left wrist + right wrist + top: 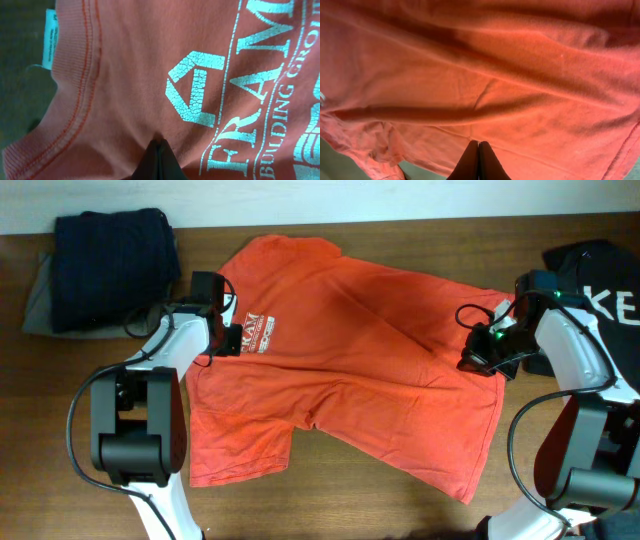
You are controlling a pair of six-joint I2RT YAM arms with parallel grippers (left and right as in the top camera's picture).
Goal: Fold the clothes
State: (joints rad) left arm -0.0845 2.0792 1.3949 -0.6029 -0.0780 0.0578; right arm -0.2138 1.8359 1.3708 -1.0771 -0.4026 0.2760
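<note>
The clothes, an orange-red T-shirt (370, 370), lie spread across the wooden table (350, 505), with white lettering (258, 330) facing up near the collar. My left gripper (232, 340) sits at the shirt's left side by that lettering. In the left wrist view its fingers (159, 142) are shut, and the shirt (125, 100) puckers around the tips beside the ribbed collar and a white label (50, 37). My right gripper (483, 358) is at the shirt's right edge. Its tips (478, 143) are shut above the shirt (520, 75).
A folded dark navy garment (110, 265) lies at the back left on a grey one (38, 295). A black garment with white letters (600, 275) lies at the back right, behind the right arm.
</note>
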